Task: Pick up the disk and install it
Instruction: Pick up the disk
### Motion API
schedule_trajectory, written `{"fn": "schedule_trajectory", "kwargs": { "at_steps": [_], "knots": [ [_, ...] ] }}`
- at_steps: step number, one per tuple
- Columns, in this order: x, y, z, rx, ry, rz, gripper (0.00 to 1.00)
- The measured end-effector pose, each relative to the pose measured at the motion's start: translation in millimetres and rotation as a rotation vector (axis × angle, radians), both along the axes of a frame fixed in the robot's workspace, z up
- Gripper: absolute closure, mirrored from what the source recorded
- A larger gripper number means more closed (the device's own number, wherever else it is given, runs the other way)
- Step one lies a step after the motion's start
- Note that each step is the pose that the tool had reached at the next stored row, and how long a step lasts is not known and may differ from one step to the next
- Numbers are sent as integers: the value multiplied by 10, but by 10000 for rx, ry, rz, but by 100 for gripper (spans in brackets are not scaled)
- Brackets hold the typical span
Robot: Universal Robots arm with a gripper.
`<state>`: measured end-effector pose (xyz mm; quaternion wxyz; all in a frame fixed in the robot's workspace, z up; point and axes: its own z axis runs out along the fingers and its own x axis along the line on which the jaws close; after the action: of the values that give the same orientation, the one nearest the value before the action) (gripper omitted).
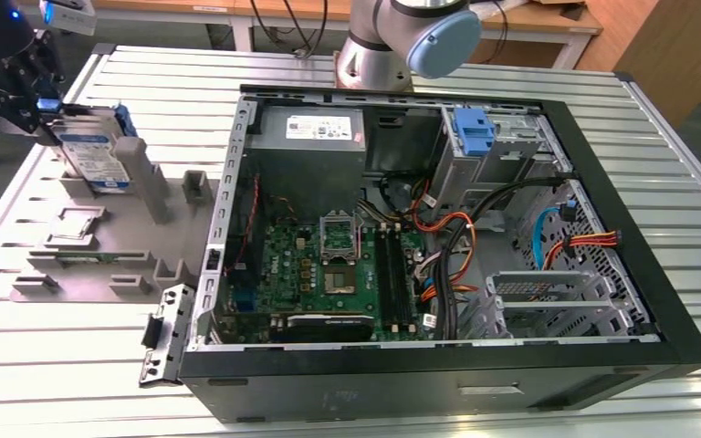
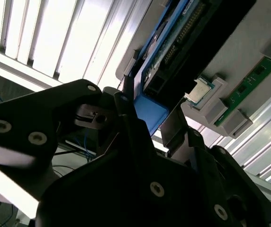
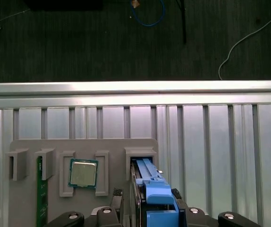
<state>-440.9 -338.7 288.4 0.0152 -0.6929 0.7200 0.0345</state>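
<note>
Hand (image 1: 48, 108) sits at the upper end of the disk (image 1: 92, 157), over the exterior view's left part of the slatted tabletop (image 1: 661, 119). In the second wrist view its dark fingers (image 2: 126, 111) stand on either side of the disk's blue bracket end (image 2: 149, 112) and are part open, not yet closed on it.

The disk stands on edge in a slot of the grey holder (image 1: 107, 260), its long axis roughly upright. Its lower end is in the slot, its bracketed end is up at the hand, and its white-and-blue label faces the exterior camera. In the first wrist view it appears edge-on (image 3: 147, 189), running down into the slot.

A processor chip (image 3: 83, 173) lies in a neighbouring pocket of the holder. The open computer case (image 1: 448, 383) lies well apart, toward the exterior view's right.
</note>
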Motion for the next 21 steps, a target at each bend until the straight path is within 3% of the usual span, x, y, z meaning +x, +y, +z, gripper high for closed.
{"fn": "schedule_trajectory", "kwargs": {
  "at_steps": [2,3,8,21],
  "knots": [
    [0,0,0,0,0,1,51],
    [0,0,0,0,0,0,58],
    [0,0,0,0,0,1,63],
    [0,0,0,1,-1,5,63]
  ]
}}
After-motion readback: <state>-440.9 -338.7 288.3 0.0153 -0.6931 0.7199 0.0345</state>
